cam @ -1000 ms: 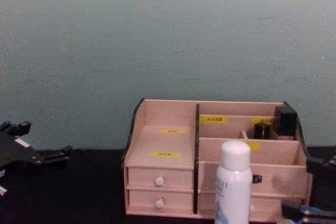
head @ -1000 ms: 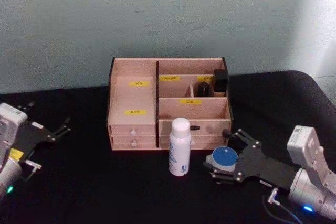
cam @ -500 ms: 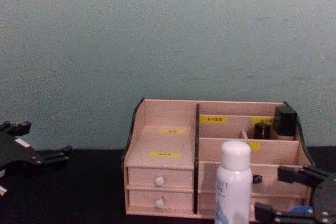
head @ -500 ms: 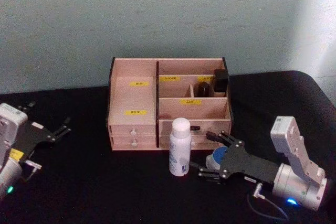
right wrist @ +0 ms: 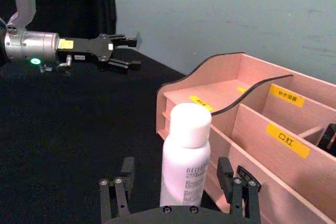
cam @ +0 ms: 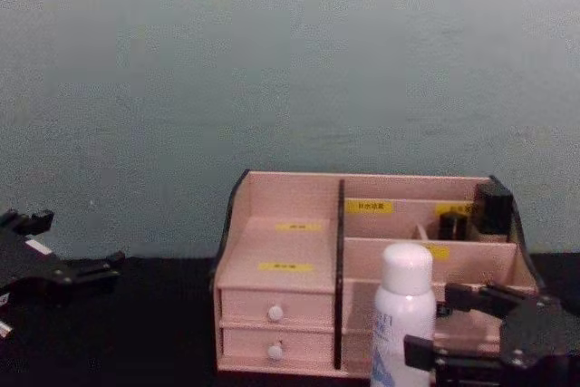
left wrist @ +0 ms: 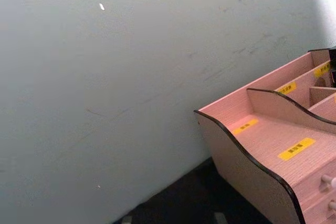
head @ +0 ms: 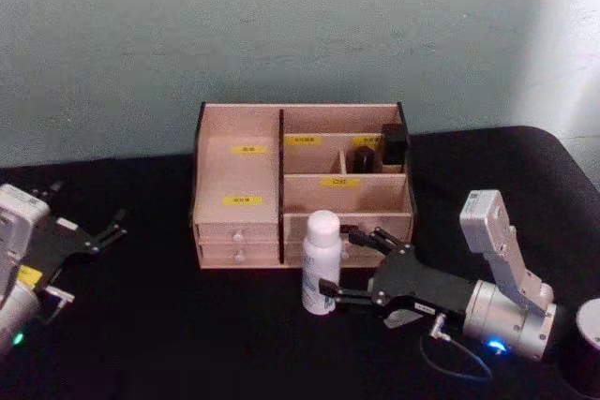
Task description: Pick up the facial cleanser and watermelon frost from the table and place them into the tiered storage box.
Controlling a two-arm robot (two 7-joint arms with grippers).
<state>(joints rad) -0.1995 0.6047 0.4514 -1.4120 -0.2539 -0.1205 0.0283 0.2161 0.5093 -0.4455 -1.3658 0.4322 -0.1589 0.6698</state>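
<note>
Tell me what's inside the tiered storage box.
Inside the tiered storage box, two dark items stand in back right compartments: a short one and a taller black one. Closed drawers hide their contents; the white bottle and right gripper cover the lower front.

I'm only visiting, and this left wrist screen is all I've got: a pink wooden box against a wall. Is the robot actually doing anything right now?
Observer: Yes. The right gripper is open around a white bottle that stands upright on the black table, in front of the tiered storage box.
Visitor: Has it squeezed the bottle?
Observer: No; the right wrist view shows a gap between its fingers and the bottle.
Visitor: And the arm my camera sits on?
Observer: The left gripper is open, off at the table's left, away from the box.
</note>
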